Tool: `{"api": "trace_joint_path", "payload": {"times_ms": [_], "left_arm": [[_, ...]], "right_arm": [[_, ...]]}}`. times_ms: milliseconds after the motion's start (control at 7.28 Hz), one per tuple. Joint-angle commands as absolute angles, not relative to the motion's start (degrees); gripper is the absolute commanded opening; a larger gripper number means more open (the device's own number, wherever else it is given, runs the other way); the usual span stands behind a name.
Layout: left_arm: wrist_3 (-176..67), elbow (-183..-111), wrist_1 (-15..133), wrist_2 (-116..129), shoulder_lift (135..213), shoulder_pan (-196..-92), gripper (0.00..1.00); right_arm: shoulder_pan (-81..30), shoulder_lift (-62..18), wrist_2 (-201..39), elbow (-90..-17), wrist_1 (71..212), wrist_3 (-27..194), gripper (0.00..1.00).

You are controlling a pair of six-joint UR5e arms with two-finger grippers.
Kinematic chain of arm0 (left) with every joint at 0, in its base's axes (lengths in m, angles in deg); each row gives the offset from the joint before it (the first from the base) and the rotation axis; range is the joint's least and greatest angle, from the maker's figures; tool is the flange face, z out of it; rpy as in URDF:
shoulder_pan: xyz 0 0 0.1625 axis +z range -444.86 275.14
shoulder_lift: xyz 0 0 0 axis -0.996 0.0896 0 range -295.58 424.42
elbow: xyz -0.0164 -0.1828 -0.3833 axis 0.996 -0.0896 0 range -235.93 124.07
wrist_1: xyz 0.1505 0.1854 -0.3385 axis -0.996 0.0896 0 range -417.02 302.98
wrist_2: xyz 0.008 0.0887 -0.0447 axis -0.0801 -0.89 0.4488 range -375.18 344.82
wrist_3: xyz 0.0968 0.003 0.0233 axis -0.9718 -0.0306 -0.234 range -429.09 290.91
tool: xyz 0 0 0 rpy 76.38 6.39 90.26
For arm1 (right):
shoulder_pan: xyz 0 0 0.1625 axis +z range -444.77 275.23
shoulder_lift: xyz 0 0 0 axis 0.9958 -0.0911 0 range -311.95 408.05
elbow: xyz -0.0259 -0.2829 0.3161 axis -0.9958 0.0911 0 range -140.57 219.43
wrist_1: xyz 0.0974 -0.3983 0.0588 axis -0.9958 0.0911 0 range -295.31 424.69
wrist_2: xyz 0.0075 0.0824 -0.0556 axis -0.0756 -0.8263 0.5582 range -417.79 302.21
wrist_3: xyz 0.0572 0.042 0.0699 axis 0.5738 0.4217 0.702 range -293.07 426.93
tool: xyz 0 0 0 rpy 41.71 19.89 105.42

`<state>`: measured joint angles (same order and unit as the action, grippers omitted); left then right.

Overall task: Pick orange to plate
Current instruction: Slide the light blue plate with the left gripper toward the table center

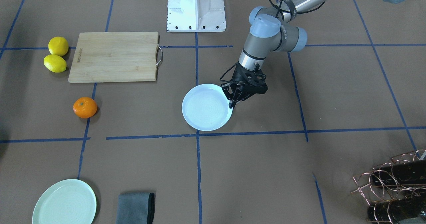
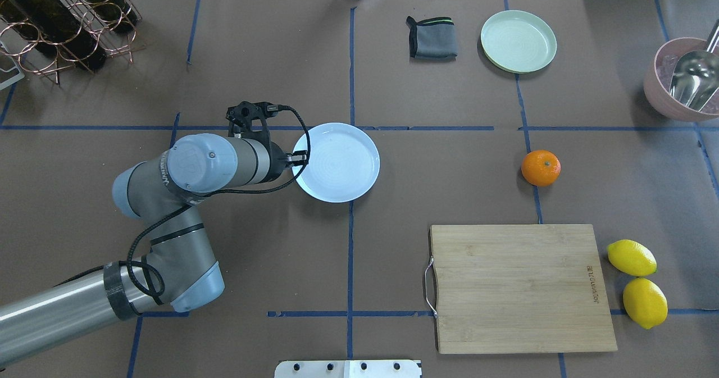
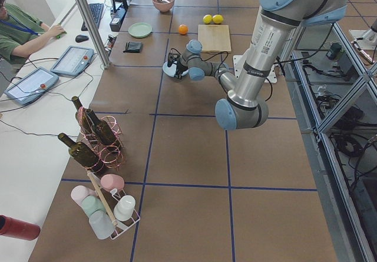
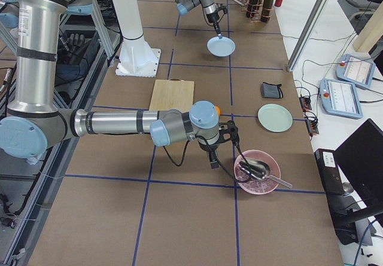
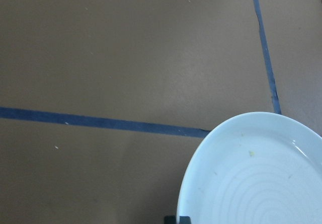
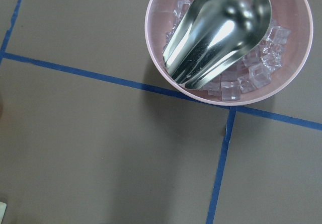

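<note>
i have the left gripper [image 1: 232, 103] down at the edge of the plate [image 1: 204, 109], on the side away from the orange. its fingers are drawn narrow and the tips meet on the rim, so it looks pinched onto the plate. the plate is held just above the middle of the worktop [image 1: 342, 91]. in the left wrist view i get only the plate's curved rim and a dark bit of fingertip at the bottom edge.

the orange [image 1: 85, 107] sits on the bare worktop, well apart from the plate and from both grippers, green stem dot showing on top. toward the robot from it lies a wooden cutting board [image 1: 114, 56], and two lemons [image 1: 58, 46] sit side by side just beside the board's end.

the right gripper [image 4: 213, 158] hangs near a pink bowl [image 6: 156, 17] of ice cubes with a metal scoop [image 6: 216, 32] in it. only the side view shows it, and it is wide open.

a pale green plate [image 1: 65, 202] and a folded grey cloth [image 1: 135, 208] lie near the operators' edge.
</note>
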<state>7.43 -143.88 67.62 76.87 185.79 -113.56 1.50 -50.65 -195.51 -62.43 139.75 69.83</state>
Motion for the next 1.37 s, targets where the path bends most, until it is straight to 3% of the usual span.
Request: {"api": "trace_joint_path", "payload": {"times_ms": [0,275,412,550,687,962,1237], "left_arm": [[7.4,-142.9,67.7,75.9,187.3,-112.0,0.00],[7.2,-142.9,67.8,76.0,187.3,-111.7,0.06],[7.1,-142.9,67.8,76.0,187.3,-111.4,0.39],[7.0,-143.2,67.6,76.0,187.5,-111.4,0.85],[6.3,-143.6,67.4,76.1,187.1,-111.7,1.00],[-6.2,-148.6,63.0,81.5,185.7,-117.6,1.00],[-28.3,-161.8,48.2,91.3,178.9,-129.4,1.00]], "right_arm": [[1.5,-50.7,-195.5,-62.4,139.7,69.8,1.00],[1.5,-50.7,-195.5,-62.4,139.7,69.8,1.00],[1.5,-50.7,-195.4,-62.4,139.7,69.7,1.00],[1.5,-50.7,-195.4,-62.4,139.7,69.8,1.00],[1.5,-50.7,-195.4,-62.4,139.7,69.8,1.00],[1.5,-50.6,-195.4,-62.5,139.7,69.8,1.00],[1.5,-50.5,-195.3,-63.0,138.1,69.5,1.00]]}}
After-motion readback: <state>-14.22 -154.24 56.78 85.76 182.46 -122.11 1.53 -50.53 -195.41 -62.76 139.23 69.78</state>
